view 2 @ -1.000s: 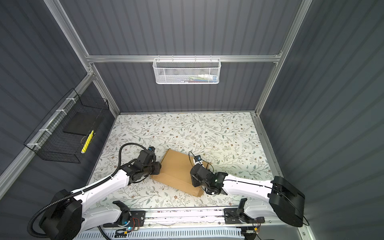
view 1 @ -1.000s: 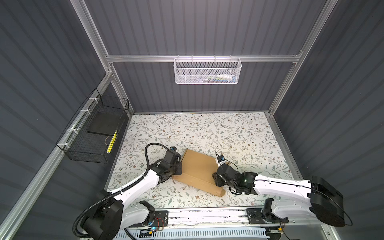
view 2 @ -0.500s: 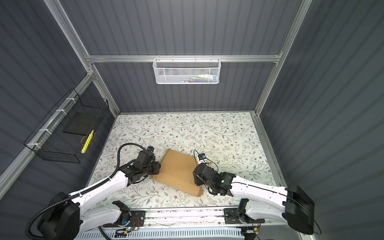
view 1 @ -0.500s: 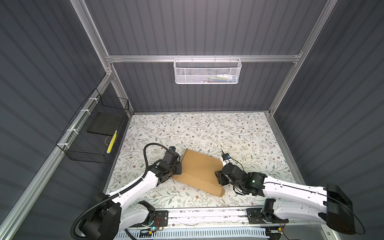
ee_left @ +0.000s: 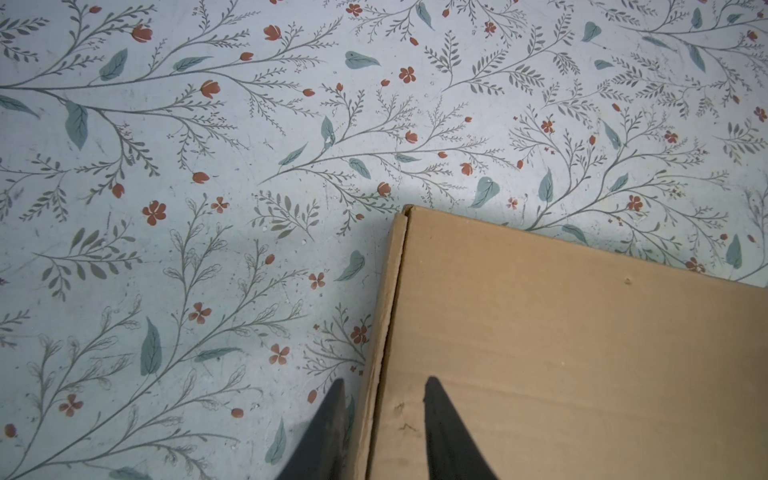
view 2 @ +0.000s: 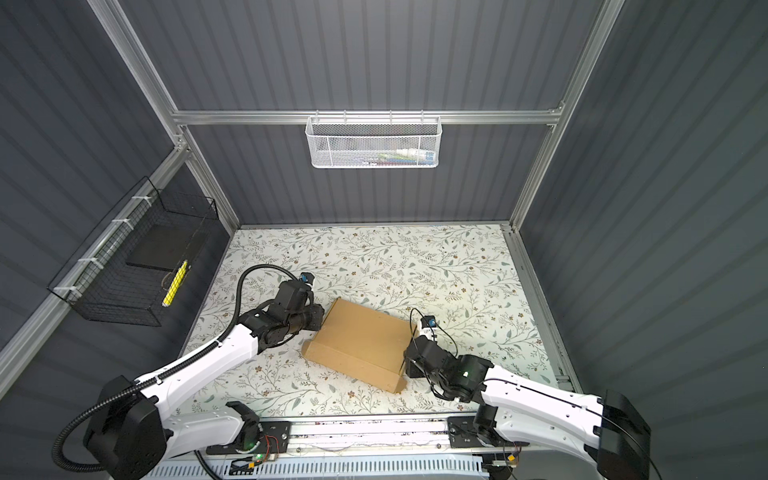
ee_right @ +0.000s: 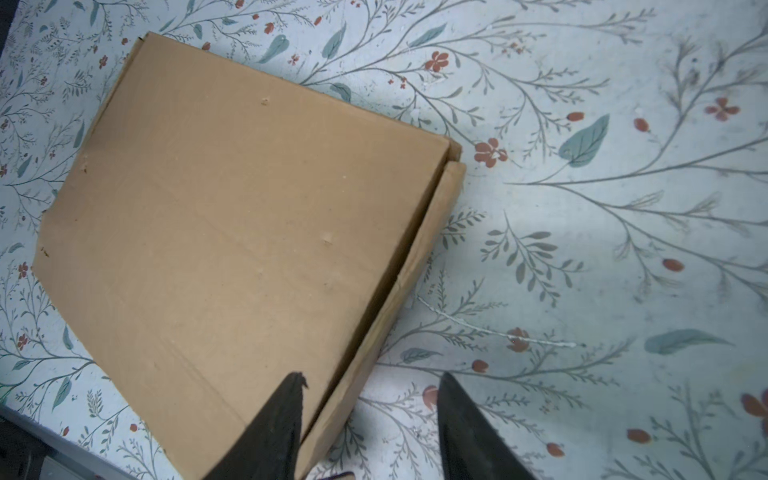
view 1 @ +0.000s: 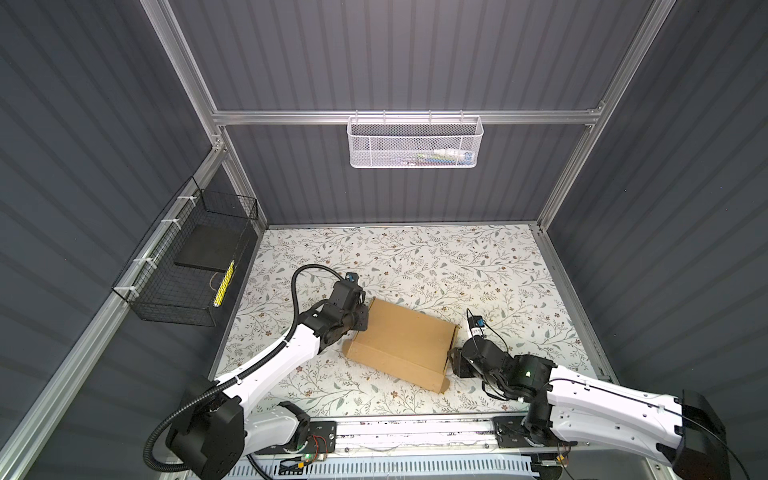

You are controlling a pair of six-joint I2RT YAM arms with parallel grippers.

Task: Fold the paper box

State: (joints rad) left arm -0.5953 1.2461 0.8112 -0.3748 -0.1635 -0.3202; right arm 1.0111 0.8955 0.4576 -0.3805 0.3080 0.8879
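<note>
The paper box (view 1: 401, 343) (view 2: 359, 338) is a shallow brown cardboard mailer lying closed on the floral table, in both top views. My left gripper (view 1: 360, 322) (ee_left: 384, 384) is open at the box's left side. One of its fingers (ee_left: 332, 424) is outside the side wall and the other rests over the lid (ee_left: 582, 353). My right gripper (view 1: 453, 361) (ee_right: 371, 376) is open at the right side. One of its fingers (ee_right: 282, 419) is above the lid (ee_right: 228, 208) and the other is over bare table, with the side wall standing slightly apart from the lid between them.
A white mesh basket (view 1: 415, 143) hangs on the back wall and a black wire basket (view 1: 187, 266) on the left wall. Floral table (view 1: 415, 257) stretches behind the box to the back wall. A metal rail (view 1: 407, 428) runs along the front edge.
The right arm has stretched lower and further right, with its gripper staying at the box's right side. Both grippers have narrowed a little. The left arm has risen and moved toward the back, and the box has hardly moved.
</note>
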